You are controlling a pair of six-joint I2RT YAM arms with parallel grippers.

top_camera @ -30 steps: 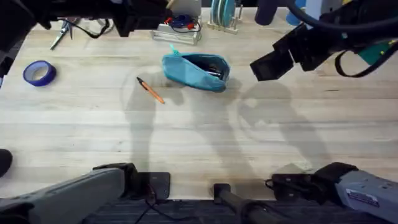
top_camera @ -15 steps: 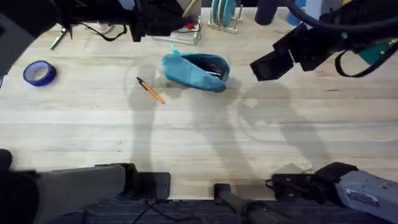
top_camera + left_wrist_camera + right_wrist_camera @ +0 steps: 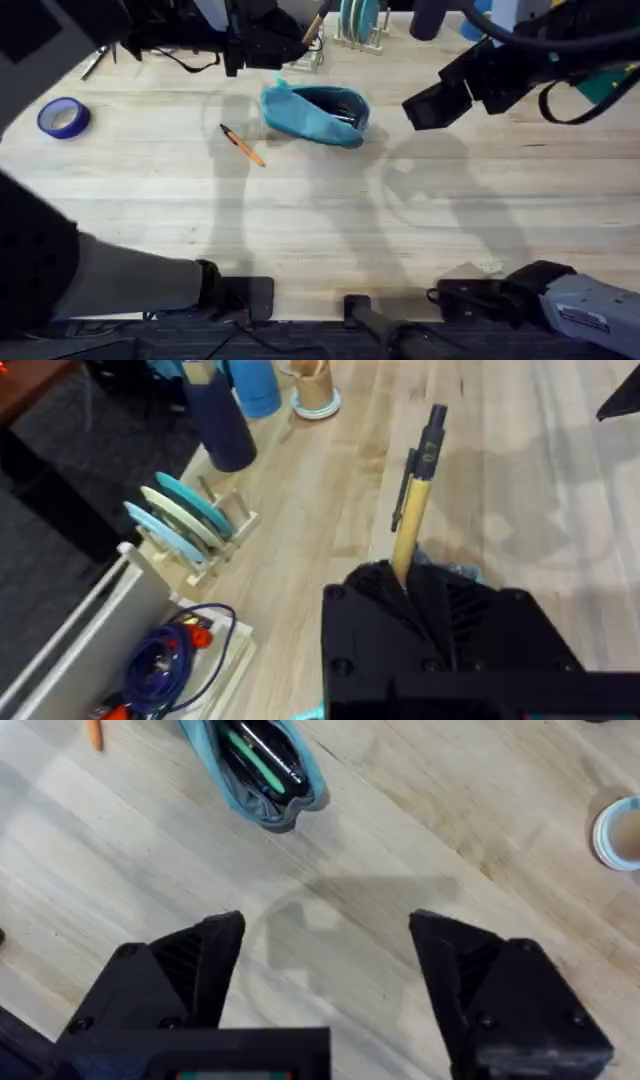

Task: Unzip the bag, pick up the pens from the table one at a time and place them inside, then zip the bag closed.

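Note:
The light-blue bag point(image 3: 315, 113) lies unzipped at the table's back middle; its mouth gapes and dark and green pens show inside point(image 3: 255, 768). One orange pen point(image 3: 243, 146) lies on the wood just left of the bag, its end also at the right wrist view's edge point(image 3: 95, 732). My left gripper point(image 3: 285, 38) hovers behind and left of the bag, shut on a yellow pen with a dark tip point(image 3: 415, 500) that sticks out past the fingers point(image 3: 313, 27). My right gripper point(image 3: 438, 103) hangs open to the right of the bag, its fingers point(image 3: 190, 970) spread wide over bare wood.
A blue tape roll point(image 3: 63, 117) sits at the far left. Along the back edge stand a white tray with coiled cables point(image 3: 165, 660), a rack of blue plates point(image 3: 358, 22), a dark cylinder point(image 3: 222, 425) and a metal hand tool point(image 3: 95, 60).
My left arm has swung to the right along the back edge, carrying the yellow pen closer to the bag. The right arm, the bag and the orange pen have stayed put.

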